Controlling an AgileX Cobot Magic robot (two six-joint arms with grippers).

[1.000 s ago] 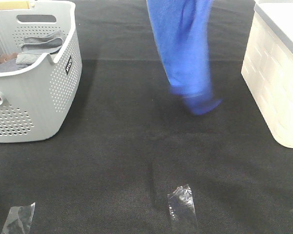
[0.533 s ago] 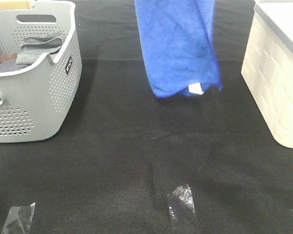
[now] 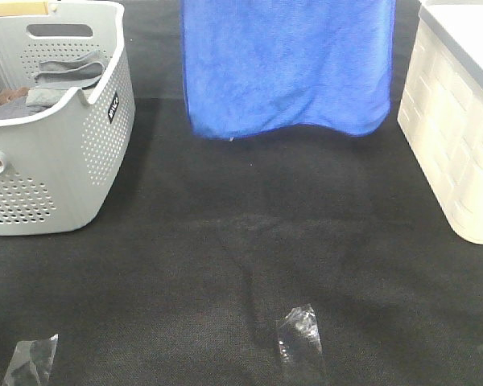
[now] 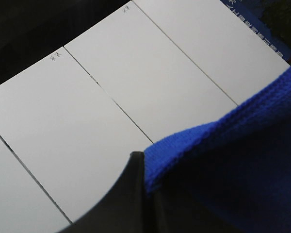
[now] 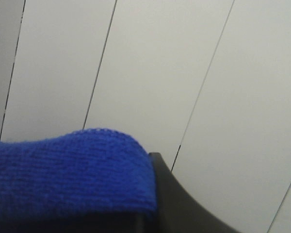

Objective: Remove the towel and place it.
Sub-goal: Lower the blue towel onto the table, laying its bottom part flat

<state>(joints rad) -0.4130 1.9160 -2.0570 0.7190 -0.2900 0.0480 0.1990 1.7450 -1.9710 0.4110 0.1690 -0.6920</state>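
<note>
Nearest to me, pieces of clear, crinkled tape [image 3: 300,338] lie on the black mat [image 3: 225,241], which has a fine woven grain. Further back on the left stands a grey plastic basket [image 3: 97,153] with perforated walls and rounded corners. Grey cloths [image 3: 68,71] and a brownish cloth [image 3: 4,99] lie inside it. On the right stands a cream box [image 3: 455,153] with a brick-like relief and a grey lid. Between the two, at the far side, the towel [image 3: 288,64] hangs spread wide. It is fuzzy and royal blue, and its lower edge is gently wavy. My left gripper [image 4: 144,189] has its black jaws clamped on the towel's ribbed edging, and my right gripper [image 5: 153,213] grips the edging in the same way. Behind both I see smooth white panels [image 4: 111,97] with thin dark seams.
</note>
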